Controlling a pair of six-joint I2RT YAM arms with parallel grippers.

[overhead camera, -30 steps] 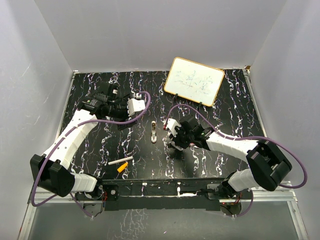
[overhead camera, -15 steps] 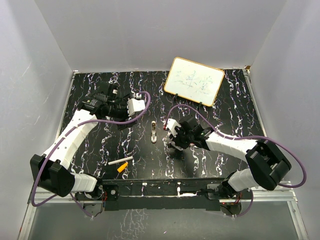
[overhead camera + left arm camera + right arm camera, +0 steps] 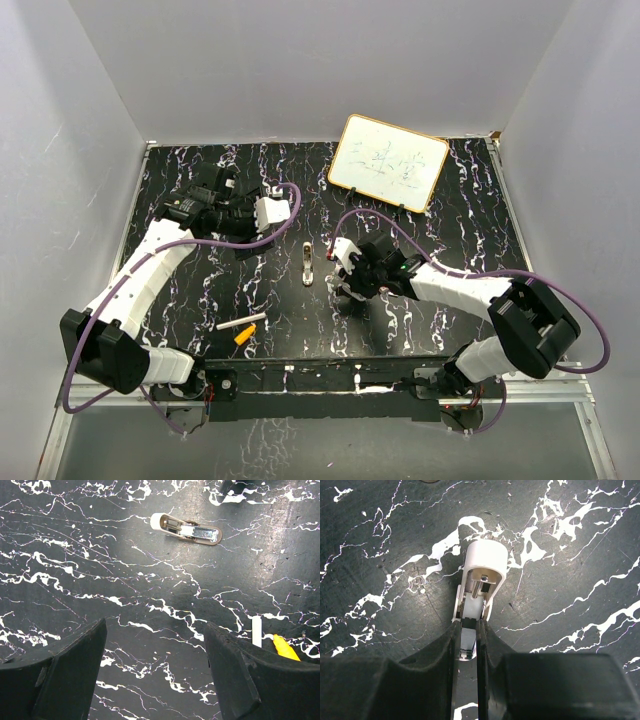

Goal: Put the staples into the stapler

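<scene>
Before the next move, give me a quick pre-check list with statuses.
1. Stapler lying flat, metal channel facing up: ok.
2. Right gripper shut on white rounded piece: ok.
3. Left gripper open, empty, apart from stapler: ok.
4. Channel loaded: cannot tell.
5. White stick and orange piece away from both grippers: ok.
</scene>
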